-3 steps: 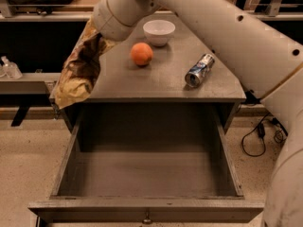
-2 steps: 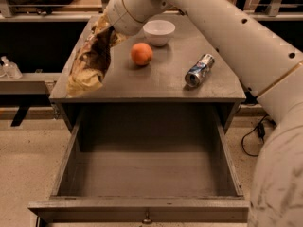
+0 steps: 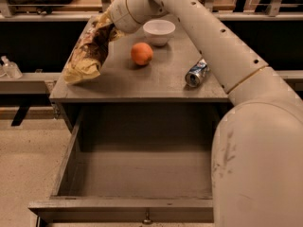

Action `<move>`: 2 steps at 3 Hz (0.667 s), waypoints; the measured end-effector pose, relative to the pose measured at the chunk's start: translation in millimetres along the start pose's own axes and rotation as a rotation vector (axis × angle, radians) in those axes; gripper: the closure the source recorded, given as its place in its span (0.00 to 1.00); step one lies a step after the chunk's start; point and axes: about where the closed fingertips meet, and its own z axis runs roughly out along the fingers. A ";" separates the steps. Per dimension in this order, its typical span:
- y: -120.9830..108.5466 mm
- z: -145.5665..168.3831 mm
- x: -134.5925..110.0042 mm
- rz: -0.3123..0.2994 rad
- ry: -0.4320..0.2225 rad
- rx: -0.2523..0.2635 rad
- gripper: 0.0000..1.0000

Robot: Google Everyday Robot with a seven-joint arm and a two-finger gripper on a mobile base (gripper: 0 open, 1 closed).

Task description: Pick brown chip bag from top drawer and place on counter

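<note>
The brown chip bag (image 3: 91, 48), crumpled dark foil with a pale yellow lower end, hangs tilted over the left part of the counter (image 3: 156, 85). Its lower end is at or just above the counter's left edge. My gripper (image 3: 110, 23) is at the bag's upper end, shut on it, with the wrist and long white arm reaching in from the right. The top drawer (image 3: 66, 150) is pulled fully open below the counter, and its inside is bare grey metal. Its small knob (image 3: 147, 218) shows at the bottom of the view.
An orange (image 3: 142, 54), a white bowl (image 3: 159, 31) and a lying soda can (image 3: 196, 73) are on the counter to the right of the bag. My arm's large lower link (image 3: 258, 164) covers the drawer's right side. Tan speckled floor (image 3: 23, 160) lies to the left.
My gripper has carried the bag from beyond the counter's left front corner back and rightward, so it now hangs over the counter's left part.
</note>
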 end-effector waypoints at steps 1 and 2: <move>9.4 13.1 22.8 0.049 0.009 0.000 1.00; 14.5 25.5 30.8 0.064 0.016 -0.039 0.82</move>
